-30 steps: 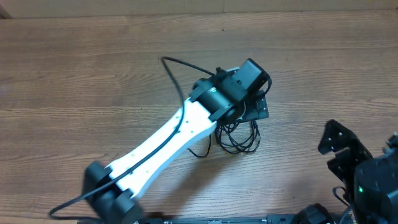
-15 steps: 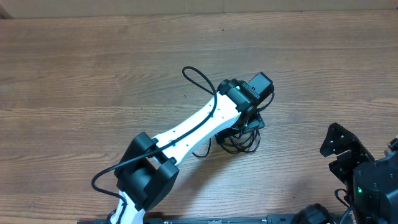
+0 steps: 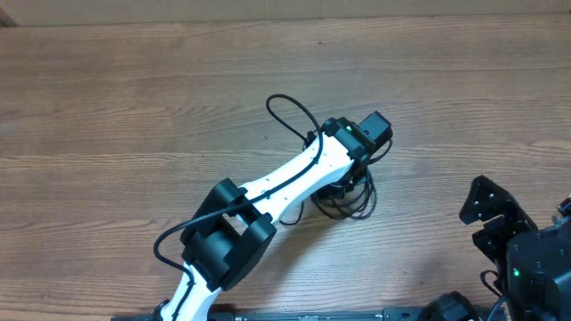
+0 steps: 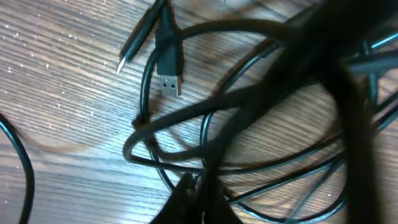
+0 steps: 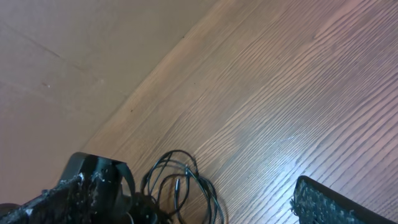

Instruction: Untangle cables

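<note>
The cables (image 3: pixel 346 207) are lying as one small tangled bundle on the table (image 3: pixel 134 107), right of centre. The L gripper (image 3: pixel 357 174) is sitting directly over the bundle's top edge. The L wrist cam is showing it up close: several thin black strands are crossing each other. A silvery USB plug (image 4: pixel 169 76) is lying flat at upper left, w/ a slim plug (image 4: pixel 135 48) just beside it, pointing away. Dark blurred shapes are filling the right and bottom of that view. I can't tell which are fingers and which are cord, so I can't tell if the L gripper, nearly shut, is pinching anything. The R gripper (image 3: pixel 486 205) is sitting near the table's lower right, well apart from the bundle. Both fingers are showing wide apart in its own cam, so it's open.

Handling, as a judgement: the cables are prob. v. light, soft and floppy. A pull on one strand is likely dragging the whole bundle unless sth is pinning the rest. The thin, smooth jacket may be slipping out of a loose pinch. Best hold is prob. the USB plug's body or the strand just behind it, since it's stiffer and at the bundle's edge, though a loop crosses over the plug. Main risk is catching two strands at a crossing.
</note>
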Robot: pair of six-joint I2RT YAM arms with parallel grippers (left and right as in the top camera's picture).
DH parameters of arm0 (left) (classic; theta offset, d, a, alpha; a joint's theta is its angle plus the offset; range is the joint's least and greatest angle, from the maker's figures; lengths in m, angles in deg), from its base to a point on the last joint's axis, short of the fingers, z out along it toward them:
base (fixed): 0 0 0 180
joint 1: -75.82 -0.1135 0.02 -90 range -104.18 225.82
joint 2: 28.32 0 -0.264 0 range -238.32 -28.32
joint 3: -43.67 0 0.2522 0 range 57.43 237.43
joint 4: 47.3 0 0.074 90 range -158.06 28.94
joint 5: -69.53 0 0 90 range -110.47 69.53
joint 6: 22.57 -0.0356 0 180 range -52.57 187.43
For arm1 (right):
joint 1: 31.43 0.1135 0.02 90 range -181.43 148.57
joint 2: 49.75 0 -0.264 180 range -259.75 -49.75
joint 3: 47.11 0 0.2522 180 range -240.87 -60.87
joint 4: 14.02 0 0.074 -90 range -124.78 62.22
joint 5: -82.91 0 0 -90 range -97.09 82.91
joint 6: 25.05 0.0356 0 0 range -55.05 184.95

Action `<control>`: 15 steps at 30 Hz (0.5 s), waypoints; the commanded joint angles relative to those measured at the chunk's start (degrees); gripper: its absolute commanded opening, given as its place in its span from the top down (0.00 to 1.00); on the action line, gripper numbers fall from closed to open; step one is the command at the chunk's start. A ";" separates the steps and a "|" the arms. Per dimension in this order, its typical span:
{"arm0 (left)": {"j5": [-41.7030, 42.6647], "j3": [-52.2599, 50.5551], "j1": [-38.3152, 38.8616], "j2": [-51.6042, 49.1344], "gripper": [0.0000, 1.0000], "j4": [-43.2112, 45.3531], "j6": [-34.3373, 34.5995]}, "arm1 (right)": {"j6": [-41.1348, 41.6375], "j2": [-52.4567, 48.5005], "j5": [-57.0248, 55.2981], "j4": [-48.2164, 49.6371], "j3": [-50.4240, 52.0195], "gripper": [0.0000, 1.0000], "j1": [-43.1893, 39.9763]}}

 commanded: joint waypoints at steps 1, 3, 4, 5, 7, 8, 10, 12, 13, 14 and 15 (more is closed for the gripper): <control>-1.14 0.13 0.76 -0.04 0.96 0.00 -0.22 | 0.48 0.09 -0.94 0.42 -0.74 0.00 -0.22; -1.73 1.31 0.61 0.79 0.96 -0.02 -2.43 | 0.48 0.09 -0.46 0.44 -0.72 0.00 -0.22; -2.08 2.12 0.57 1.29 0.95 0.00 -3.56 | 0.48 0.09 0.04 0.46 -0.72 0.00 -0.22; -2.36 3.26 0.42 2.03 0.96 -0.02 -4.76 | 0.50 0.09 0.63 0.46 -0.72 0.00 -0.22; -2.73 5.77 -0.02 3.54 0.96 -0.02 -7.15 | 0.48 0.09 1.46 0.48 -0.72 0.00 -0.22; -2.78 7.37 -0.24 4.37 0.96 -0.02 -8.61 | 0.50 0.09 1.88 0.48 -0.72 0.00 -0.22; -2.38 10.40 -0.83 6.05 0.95 -0.31 -10.93 | 0.50 0.09 2.86 0.48 -0.72 0.00 -0.22; -1.46 13.33 -1.57 8.07 0.96 -0.70 -12.85 | 0.48 0.09 4.74 0.46 -0.72 0.00 -0.22; -0.90 14.38 -1.88 8.96 0.96 -0.87 -13.46 | 0.48 0.09 5.68 0.46 -0.70 0.00 -0.22; 0.02 15.52 -2.32 10.08 0.96 -1.03 -14.03 | 0.50 0.09 6.73 0.46 -0.70 0.00 -0.22; 0.46 16.33 -2.75 11.10 0.96 -1.14 -14.29 | 0.50 0.09 7.65 0.46 -0.70 0.00 -0.22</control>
